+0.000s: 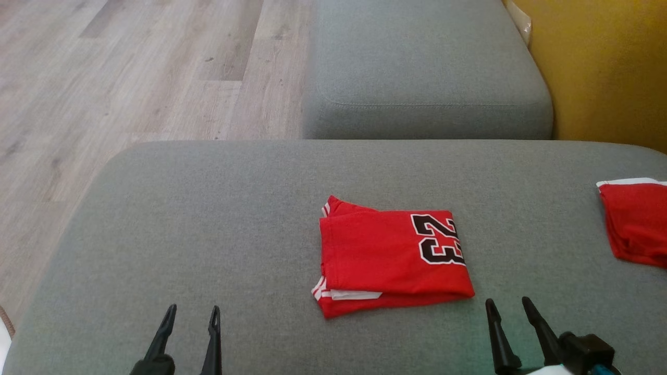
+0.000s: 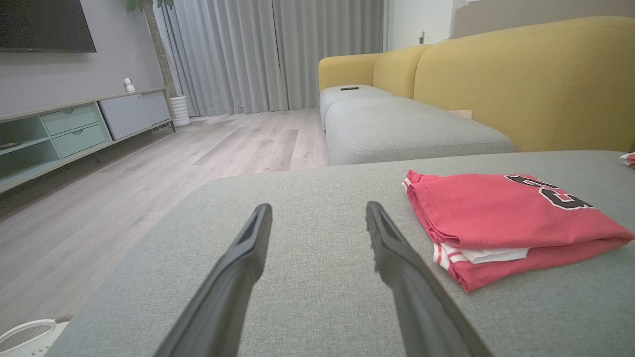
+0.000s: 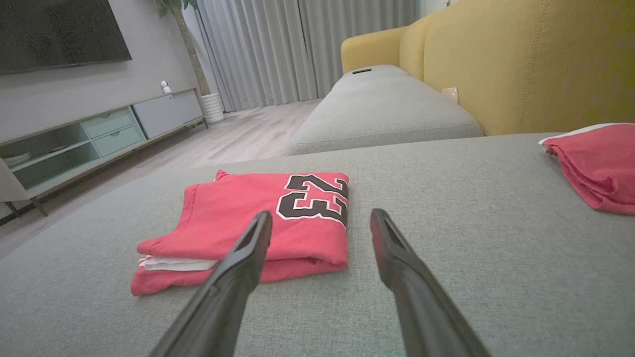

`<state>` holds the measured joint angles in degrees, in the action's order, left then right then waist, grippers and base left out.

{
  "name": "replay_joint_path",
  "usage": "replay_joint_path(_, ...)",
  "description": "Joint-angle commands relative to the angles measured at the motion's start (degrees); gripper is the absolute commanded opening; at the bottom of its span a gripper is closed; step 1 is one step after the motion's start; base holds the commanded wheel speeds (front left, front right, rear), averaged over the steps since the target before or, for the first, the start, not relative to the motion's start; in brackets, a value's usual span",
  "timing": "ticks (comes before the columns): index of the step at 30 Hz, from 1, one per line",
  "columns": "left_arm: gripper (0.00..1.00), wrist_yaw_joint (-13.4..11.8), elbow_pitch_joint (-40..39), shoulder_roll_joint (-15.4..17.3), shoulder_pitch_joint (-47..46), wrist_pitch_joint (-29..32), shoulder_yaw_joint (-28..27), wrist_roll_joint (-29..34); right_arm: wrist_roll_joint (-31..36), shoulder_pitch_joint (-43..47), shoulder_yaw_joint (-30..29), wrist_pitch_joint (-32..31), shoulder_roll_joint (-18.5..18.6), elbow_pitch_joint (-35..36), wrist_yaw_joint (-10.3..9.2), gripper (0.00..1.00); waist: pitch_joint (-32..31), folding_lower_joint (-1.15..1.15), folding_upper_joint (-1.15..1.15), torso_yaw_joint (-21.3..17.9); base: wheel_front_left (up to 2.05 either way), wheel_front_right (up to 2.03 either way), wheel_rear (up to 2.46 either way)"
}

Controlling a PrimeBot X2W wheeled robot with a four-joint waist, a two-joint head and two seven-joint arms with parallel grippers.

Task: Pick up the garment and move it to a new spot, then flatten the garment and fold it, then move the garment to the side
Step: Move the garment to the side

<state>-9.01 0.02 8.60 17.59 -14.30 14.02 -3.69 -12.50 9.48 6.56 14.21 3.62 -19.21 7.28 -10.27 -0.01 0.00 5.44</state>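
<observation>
The jersey (image 1: 391, 255) lies already folded into a compact rectangle on the cushion (image 1: 208, 219), so by my reading the step in hand is the last one: moving it to the side. It sits just ahead of the right gripper (image 1: 505, 301) and a little to that gripper's left. From the left gripper (image 1: 193, 310) it is ahead and well off to the right. Both grippers rest low over the cushion with fingers parted and nothing between them.

The bundle's long axis runs across the grippers' line of reach, left to right. The number (image 1: 439, 239) lies sideways at the end nearer the right gripper. The loose layers with white trim (image 1: 333, 292) face the left gripper's side (the tidier fold is on the right).

The next move likely calls for pinching through all layers at once, ideally at both ends, so the fold holds. A second red cloth (image 1: 635, 224) lies ahead and right of the right gripper, well apart from the jersey.
</observation>
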Motion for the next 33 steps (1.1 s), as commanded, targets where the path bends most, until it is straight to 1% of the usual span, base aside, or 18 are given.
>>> replay_joint_path(1, 1.00, 0.1, -1.7, -0.7, -1.9, -0.7, -2.3, 0.3, 0.2, -2.0, 0.9, 0.8, 0.1, 1.9, 0.21, 1.00, 0.0, 0.01, 0.00, -0.1, 0.00, 0.00, 0.00)
replay_joint_path(8, 1.00, 0.8, -1.5, -0.9, -1.6, -0.7, -2.8, 0.6, 0.6, -2.0, 0.6, 0.8, -0.4, 1.5, 0.21, 1.00, -0.3, 0.01, 0.00, -0.1, 0.00, 0.00, 0.00)
replay_joint_path(23, 1.00, 2.2, -0.1, -1.9, -2.2, -0.7, -2.5, 1.4, 1.6, -1.9, 0.9, 0.8, -0.6, 0.9, 0.21, 1.00, 0.0, 0.01, 0.00, 1.0, 0.00, 0.00, 0.00)
replay_joint_path(33, 1.00, 3.0, -0.3, -2.5, -3.3, -0.7, -2.0, 1.8, 2.1, -2.0, 0.3, 0.8, -0.6, 1.0, 0.21, 1.00, 1.9, 0.01, 0.00, 3.3, 0.00, 0.00, 0.00)
